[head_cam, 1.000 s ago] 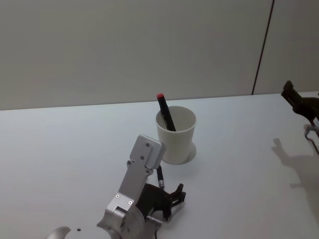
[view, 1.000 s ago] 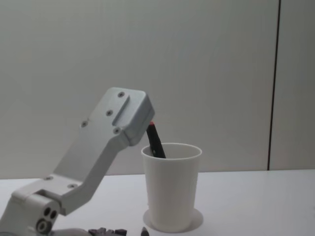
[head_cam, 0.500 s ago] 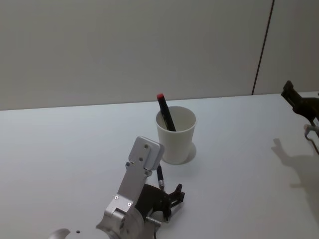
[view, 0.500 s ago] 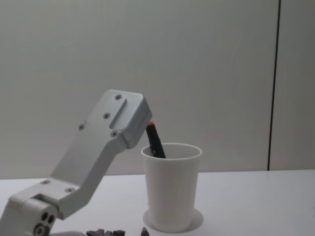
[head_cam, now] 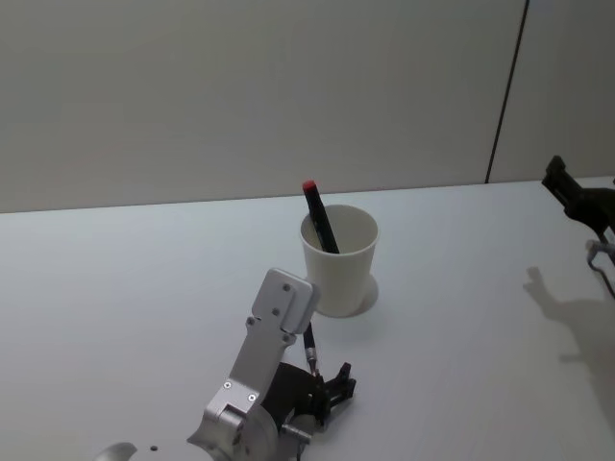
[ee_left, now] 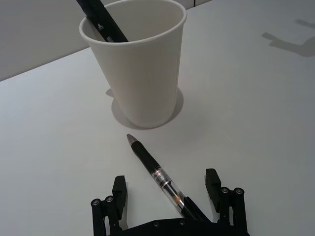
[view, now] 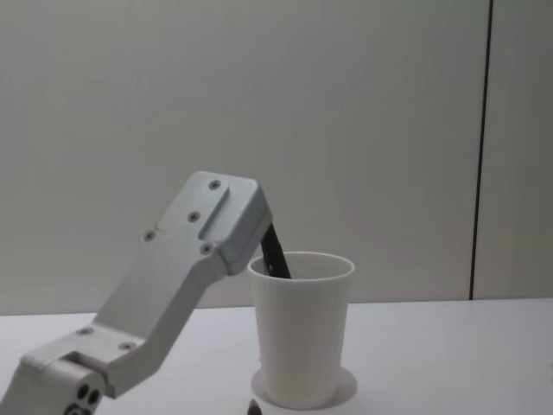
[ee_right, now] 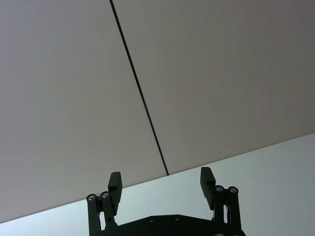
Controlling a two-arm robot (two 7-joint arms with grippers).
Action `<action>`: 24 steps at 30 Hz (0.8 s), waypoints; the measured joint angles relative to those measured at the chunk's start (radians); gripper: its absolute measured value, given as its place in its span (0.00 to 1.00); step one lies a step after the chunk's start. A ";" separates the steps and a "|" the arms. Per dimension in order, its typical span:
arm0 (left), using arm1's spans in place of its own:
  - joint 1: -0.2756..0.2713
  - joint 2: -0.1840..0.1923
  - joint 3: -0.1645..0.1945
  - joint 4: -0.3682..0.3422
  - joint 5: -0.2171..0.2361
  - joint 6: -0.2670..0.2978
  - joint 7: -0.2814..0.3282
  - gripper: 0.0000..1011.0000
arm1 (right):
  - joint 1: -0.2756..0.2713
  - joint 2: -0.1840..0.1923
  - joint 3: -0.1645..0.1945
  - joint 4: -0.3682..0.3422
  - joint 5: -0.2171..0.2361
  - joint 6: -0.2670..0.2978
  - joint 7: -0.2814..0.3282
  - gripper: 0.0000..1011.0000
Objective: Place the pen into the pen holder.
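The pen holder [head_cam: 338,264] is a white paper cup standing mid-table. The pen [head_cam: 318,219], black with a red cap, leans inside it against the rim with its cap above the cup. The cup [ee_left: 142,73] and this pen [ee_left: 101,22] also show in the left wrist view. A second pen, a black ballpoint [ee_left: 152,167], lies on the table just in front of the cup. My left gripper [ee_left: 166,181] is open low over the table, one finger on each side of the ballpoint's rear half. At the right edge my right gripper [head_cam: 577,202] hangs raised, open and holding nothing [ee_right: 161,178].
The white table [head_cam: 144,279] runs back to a plain grey wall with a dark vertical seam [head_cam: 504,96]. My left arm's silver link [view: 173,277] rises in front of the cup's [view: 301,333] left side in the chest view.
My left arm has shifted slightly back and down around the ballpoint. Its silver link now covers the pen's red cap in the chest view. Cup, pens and right arm have not moved.
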 joint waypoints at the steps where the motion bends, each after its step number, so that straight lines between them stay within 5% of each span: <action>1: 0.000 0.000 0.000 0.000 0.000 0.001 0.000 0.99 | 0.000 0.000 0.000 0.000 0.000 0.000 0.000 0.99; 11: 0.002 -0.003 -0.001 0.001 0.003 0.011 -0.004 0.98 | 0.000 0.000 0.000 0.000 0.000 0.000 0.000 0.99; 24: 0.003 -0.004 0.000 0.000 0.003 0.017 -0.009 0.77 | 0.000 0.000 0.000 0.000 0.000 0.000 0.000 0.99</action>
